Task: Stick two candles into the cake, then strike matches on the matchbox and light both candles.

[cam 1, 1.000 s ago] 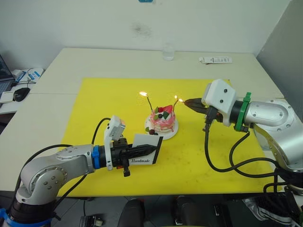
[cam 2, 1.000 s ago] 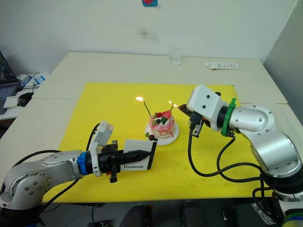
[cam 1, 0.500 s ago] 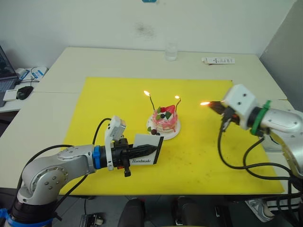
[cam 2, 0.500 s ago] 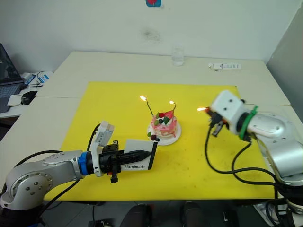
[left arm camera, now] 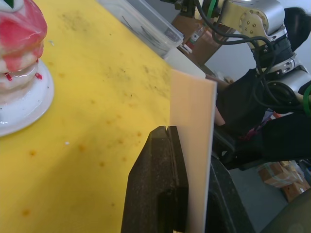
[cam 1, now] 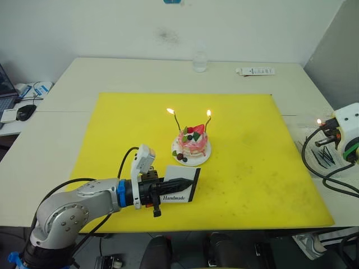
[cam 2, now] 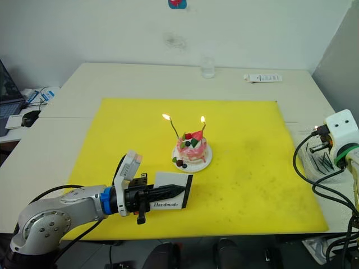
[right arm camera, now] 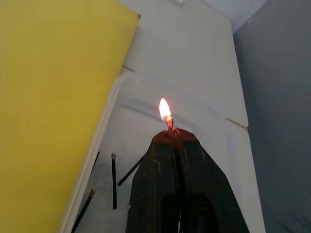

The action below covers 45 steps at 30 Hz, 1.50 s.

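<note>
Both candles (cam 1: 175, 120) stand in the cake (cam 1: 192, 141) and burn; cake sits on the yellow mat (cam 1: 252, 162), just beyond the left fingers' tips.

Left gripper (cam 2: 168, 194): fingers clenched on the matchbox (cam 2: 171, 197), box held on edge, pinched across its flat faces. Light, stiff card, so a mid-face pinch should hold without crushing it.

Right gripper (right arm camera: 171, 137): fingers clamped on a lit match (right arm camera: 169, 124), only a short stub and flame (right arm camera: 164, 108) clear of the tips. Thin, brittle, burning down toward the pads; I'd say it needs dropping soon.

Directly below the right fingers: clear plastic tray (right arm camera: 214, 145) on the surface off the mat's edge, holding several loose spare matches (right arm camera: 113, 179). They're tiny and light, best pinched mid-shaft, heads kept clear.
</note>
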{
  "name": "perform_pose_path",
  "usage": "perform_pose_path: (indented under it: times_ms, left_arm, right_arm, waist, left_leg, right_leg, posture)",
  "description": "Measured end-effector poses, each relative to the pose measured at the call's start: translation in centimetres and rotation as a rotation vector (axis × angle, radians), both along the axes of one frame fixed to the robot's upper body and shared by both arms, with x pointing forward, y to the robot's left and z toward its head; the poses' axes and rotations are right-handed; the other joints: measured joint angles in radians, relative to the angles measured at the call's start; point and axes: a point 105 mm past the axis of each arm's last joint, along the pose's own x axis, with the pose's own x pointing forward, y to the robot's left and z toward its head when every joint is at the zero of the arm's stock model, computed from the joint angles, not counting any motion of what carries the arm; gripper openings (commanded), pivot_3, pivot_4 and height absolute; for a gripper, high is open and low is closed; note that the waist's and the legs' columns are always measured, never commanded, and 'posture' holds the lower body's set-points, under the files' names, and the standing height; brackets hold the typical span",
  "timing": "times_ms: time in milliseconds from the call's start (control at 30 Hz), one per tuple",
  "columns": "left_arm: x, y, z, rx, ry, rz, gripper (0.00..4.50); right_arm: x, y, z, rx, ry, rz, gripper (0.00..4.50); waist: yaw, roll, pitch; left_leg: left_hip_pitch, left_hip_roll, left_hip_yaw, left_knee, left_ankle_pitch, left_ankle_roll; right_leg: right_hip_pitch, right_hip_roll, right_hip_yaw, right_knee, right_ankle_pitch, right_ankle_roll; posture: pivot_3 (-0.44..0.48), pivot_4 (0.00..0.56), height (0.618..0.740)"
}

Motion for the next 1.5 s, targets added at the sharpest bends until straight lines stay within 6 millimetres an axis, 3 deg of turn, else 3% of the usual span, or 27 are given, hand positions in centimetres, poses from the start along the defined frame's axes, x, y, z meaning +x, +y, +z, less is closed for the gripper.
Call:
perform_pose_path:
  times_ms: [100,200,433,467,767,1000,1133,1167,1300,1500]
  left_arm:
    - [0.1,-0.1,-0.1,-0.003,-0.001,0.009,0.0]
    - [0.1,-0.1,-0.1,-0.004,-0.002,0.017,0.0]
    - [0.5,0.1,-0.4,0.019,-0.006,0.053,0.0]
    - [0.5,0.2,-0.5,0.022,-0.006,0.058,0.0]
    - [1.0,1.1,-1.2,0.048,0.146,0.144,0.0]
    - [2.4,1.3,-2.8,0.133,0.228,0.211,0.0]
    - [2.7,0.8,-3.4,0.169,0.251,0.208,0.0]
    - [2.8,0.7,-3.5,0.188,0.241,0.205,0.59]
    - [3.6,0.5,-3.3,0.264,0.186,0.203,1.75]
    - [2.9,1.3,-2.8,0.336,0.174,0.176,3.77]
  right_arm:
    - [0.0,-0.8,-1.0,0.024,0.023,-0.037,0.68]
    - [0.0,-1.2,-1.4,0.032,0.029,-0.054,1.73]
    - [0.1,-1.1,0.1,0.008,-0.043,-0.045,4.32]
    - [0.1,-0.9,0.5,0.003,-0.059,-0.032,4.45]
    - [-2.3,5.1,4.8,-0.125,-0.105,0.389,4.45]
    - [-7.0,12.3,2.5,0.006,0.114,0.87,4.45]
    - [-8.1,15.0,2.2,0.028,0.163,0.998,4.45]
    - [-8.2,15.8,2.0,0.042,0.173,1.027,4.5]
    - [-8.2,17.6,1.3,0.073,0.185,1.073,4.5]
    - [-8.5,17.8,-0.2,0.102,0.233,1.068,4.5]
  waist:
    - [0.0,0.0,0.0]
    - [0.0,0.001,0.0]
    - [0.0,0.001,0.0]
    - [0.0,0.001,-0.001]
    - [0.001,0.001,-0.001]
    - [0.002,0.001,-0.001]
    - [0.002,0.001,-0.001]
    - [0.002,0.001,-0.001]
    - [0.004,0.001,-0.001]
    - [0.004,0.001,-0.001]
  left_leg:
    - [0.0,0.0,0.0,0.0,0.0,0.0]
    - [0.0,0.0,0.001,0.0,0.0,0.0]
    - [0.0,0.0,0.001,0.0,0.0,0.0]
    - [0.0,0.0,0.001,0.0,0.0,0.0]
    - [0.001,0.001,-0.001,0.0,0.0,0.0]
    - [0.002,0.0,0.0,0.0,0.0,0.0]
    - [0.003,0.0,0.0,0.001,0.0,0.0]
    - [0.003,0.0,-0.001,0.001,0.0,0.0]
    - [0.002,-0.001,-0.001,0.0,0.0,0.0]
    - [0.001,0.0,-0.001,0.0,0.0,0.0]
  right_leg:
    - [0.0,0.001,0.0,0.0,0.0,0.0]
    - [0.0,0.001,0.001,0.0,0.0,0.0]
    - [0.0,0.001,0.001,0.0,0.0,0.0]
    - [0.0,0.001,0.001,0.0,0.0,0.0]
    - [0.001,0.0,-0.001,0.0,0.0,0.0]
    - [0.003,0.0,0.0,0.0,0.0,0.001]
    - [0.003,0.0,0.0,0.0,0.001,0.001]
    - [0.003,0.001,0.0,0.0,0.001,0.001]
    - [0.003,0.001,-0.001,0.0,0.001,0.001]
    - [0.002,0.001,-0.001,-0.001,0.0,0.001]
  posture:
    - [0.0,0.15,0.74]
    - [0.0,0.15,0.74]
    - [0.0,0.15,0.74]
    - [0.0,0.15,0.74]
    - [0.0,0.15,0.74]
    - [0.0,0.15,0.74]
    - [0.0,0.15,0.74]
    - [0.0,0.15,0.74]
    - [0.0,0.15,0.74]
    - [0.0,0.15,0.74]
